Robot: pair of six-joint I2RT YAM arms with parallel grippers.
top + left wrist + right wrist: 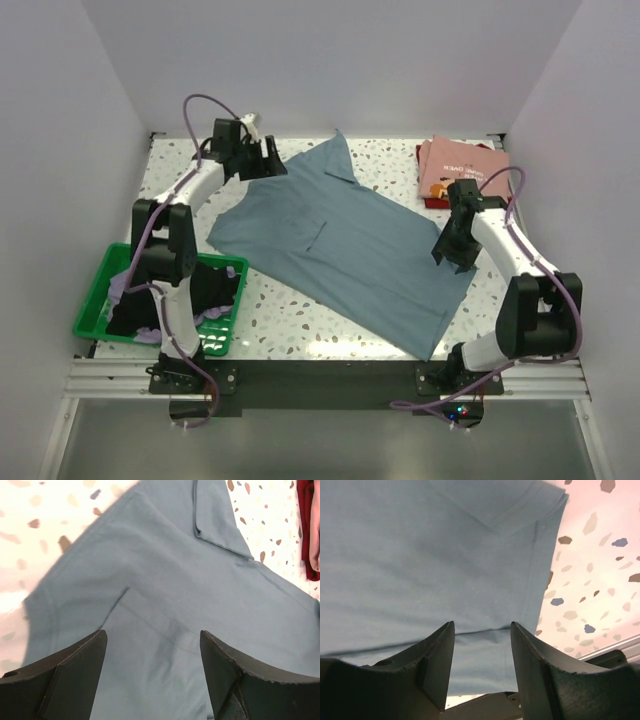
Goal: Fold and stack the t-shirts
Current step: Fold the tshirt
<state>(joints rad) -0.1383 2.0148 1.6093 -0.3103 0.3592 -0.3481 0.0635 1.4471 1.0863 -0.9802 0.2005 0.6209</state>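
A dusty grey-blue t-shirt [340, 240] lies spread out, tilted, across the middle of the table. My left gripper [268, 158] hovers at the shirt's far left corner. Its jaws [152, 640] are open wide above the cloth [165, 580], with nothing between them. At the shirt's right edge my right gripper [455, 250] is also open [482, 627], over a fold line near the hem [470, 555]. A folded pink t-shirt [460, 165] rests on a dark red one [435, 203] at the back right. Black [215, 290] and lavender [215, 318] t-shirts lie in the basket.
A green mesh basket [95, 305] sits at the near left beside the left arm's base. White walls close in the table on three sides. Speckled tabletop [300, 315] shows in front of the shirt and at the far right [600, 580].
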